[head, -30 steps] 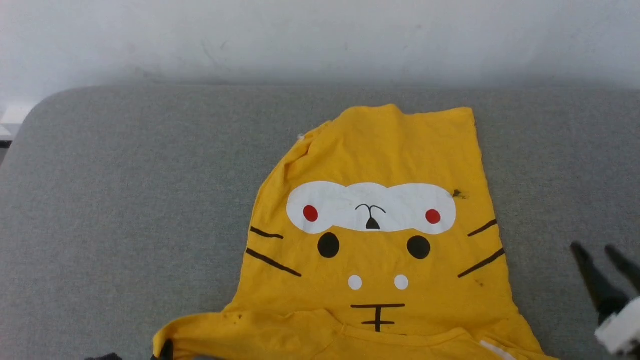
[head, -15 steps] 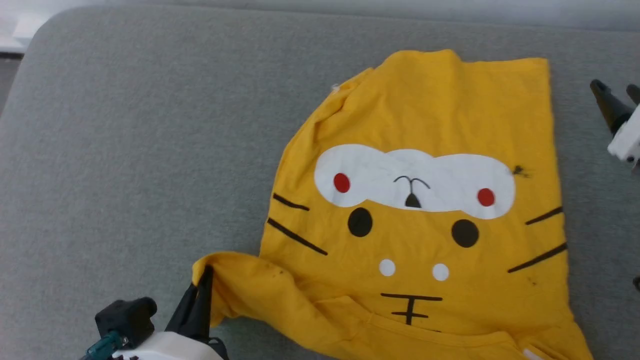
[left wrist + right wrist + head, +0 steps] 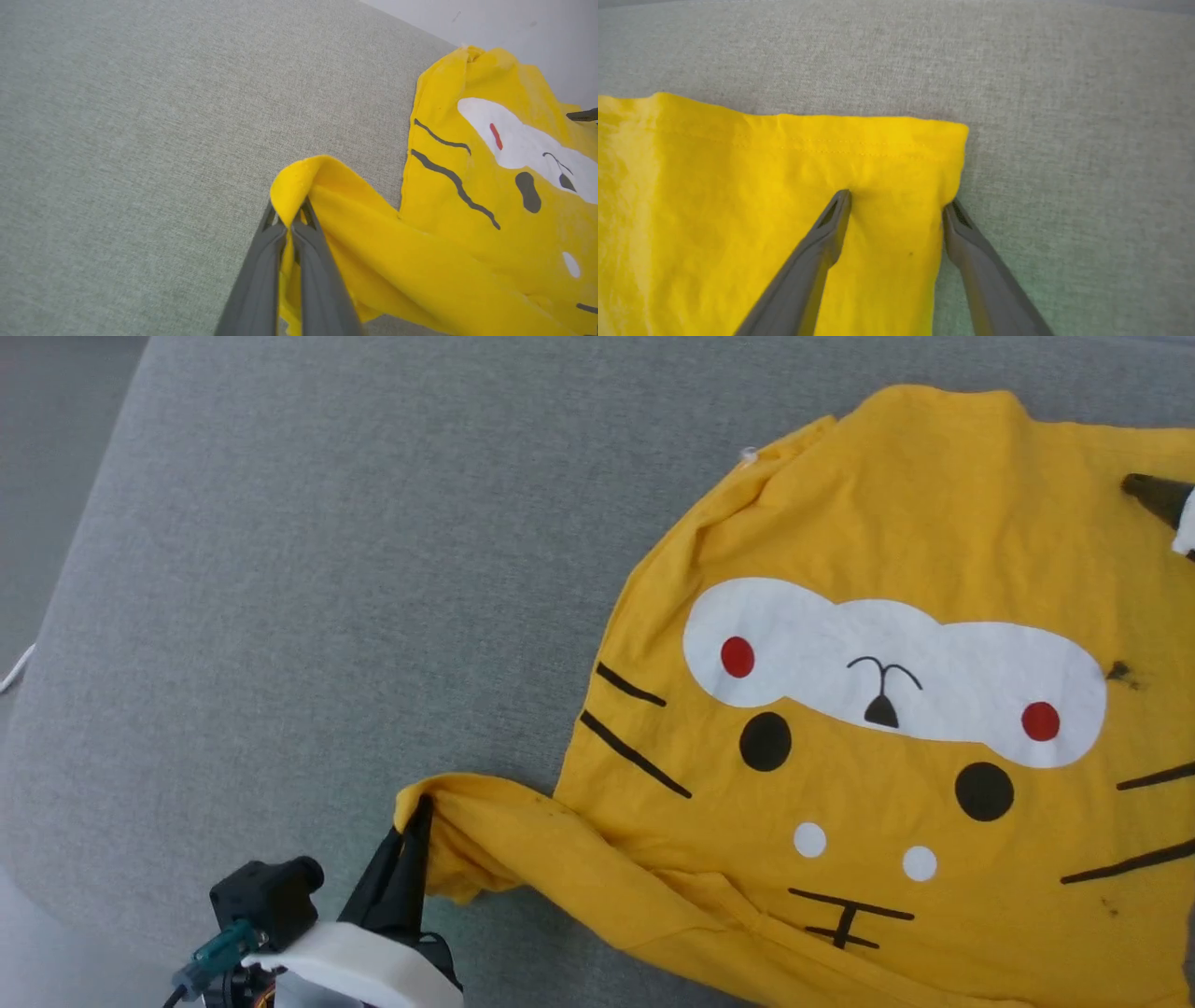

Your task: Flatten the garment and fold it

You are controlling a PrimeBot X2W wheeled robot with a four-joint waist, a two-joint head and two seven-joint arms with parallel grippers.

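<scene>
garment (image 3: 887,756) lies print-up and mostly flat on the grey cushion (image 3: 327,569), toward the right of head view, with one sleeve (image 3: 523,840) drawn out to the left. left gripper (image 3: 287,212) is clamped on the folded tip of that sleeve, cloth pinched between both fingers. right gripper (image 3: 899,200) is spread wide at the hem corner (image 3: 943,140), one finger over the cloth, the other at its side edge; it grasps nothing, and contact with the fabric is hard to judge.

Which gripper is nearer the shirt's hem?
Right. The right gripper stands open over the hem corner; the left gripper is shut on the shirt by its sleeve, opposite end.
</scene>
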